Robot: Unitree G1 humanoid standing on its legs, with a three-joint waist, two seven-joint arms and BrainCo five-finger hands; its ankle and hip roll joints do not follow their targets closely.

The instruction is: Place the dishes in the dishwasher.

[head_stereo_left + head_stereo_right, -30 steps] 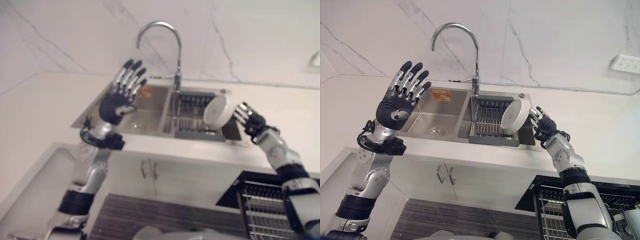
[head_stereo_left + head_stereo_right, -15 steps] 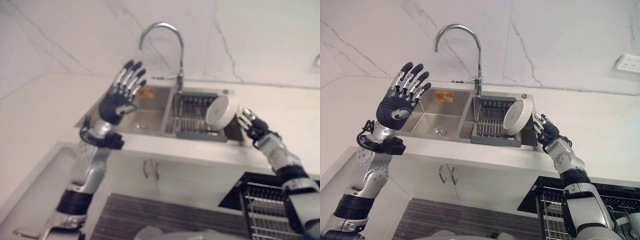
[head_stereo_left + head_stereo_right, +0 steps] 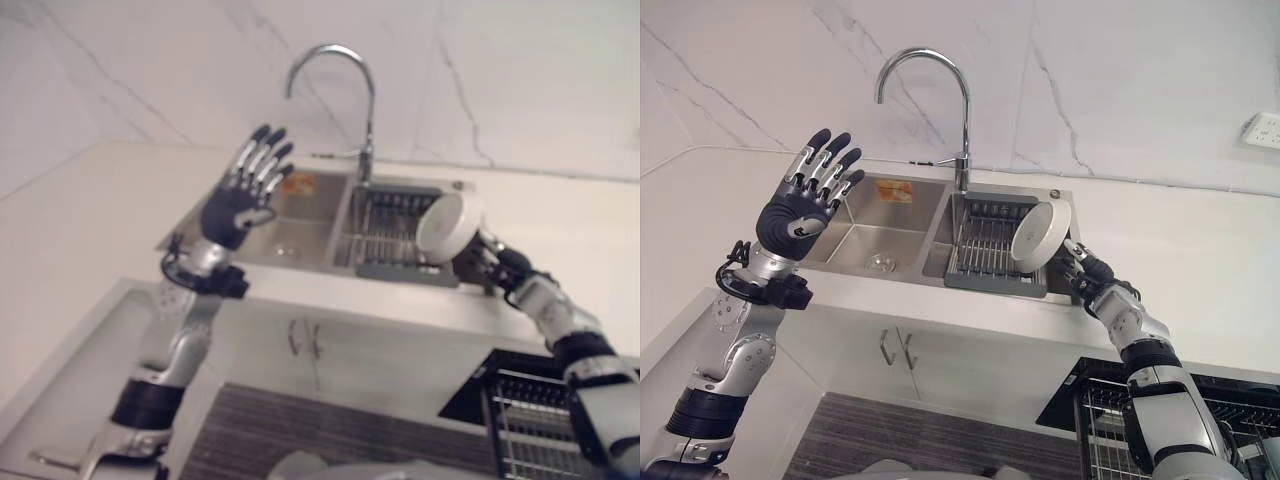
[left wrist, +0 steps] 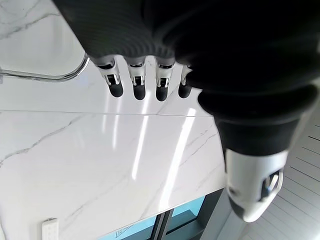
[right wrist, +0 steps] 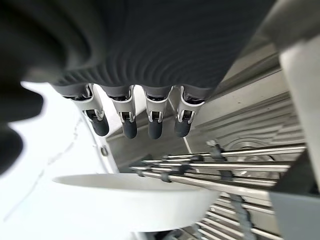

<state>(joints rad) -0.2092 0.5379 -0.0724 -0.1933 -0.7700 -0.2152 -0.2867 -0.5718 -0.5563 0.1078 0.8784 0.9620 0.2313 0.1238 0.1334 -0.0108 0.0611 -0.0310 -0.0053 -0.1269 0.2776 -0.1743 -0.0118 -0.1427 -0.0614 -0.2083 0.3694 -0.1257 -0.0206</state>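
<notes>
A white bowl (image 3: pixel 1040 235) stands on edge in the wire rack (image 3: pixel 985 250) in the sink's right basin. My right hand (image 3: pixel 1087 273) reaches in from the right, just below and beside the bowl's lower edge. In the right wrist view its fingers (image 5: pixel 127 125) are straight above the bowl's rim (image 5: pixel 135 200), so the hand is open and holds nothing. I cannot tell whether it touches the bowl. My left hand (image 3: pixel 800 205) is raised over the sink's left side, with its fingers (image 4: pixel 137 85) spread and empty.
A curved tap (image 3: pixel 966 120) rises behind the double steel sink (image 3: pixel 875 240). The white counter (image 3: pixel 1180 240) runs on both sides. At the lower right a dishwasher rack (image 3: pixel 1110 420) is pulled out below the counter front.
The camera has shifted a little. My right hand has dropped lower and come in closer under the bowl's lower right edge. The left hand stays raised.
</notes>
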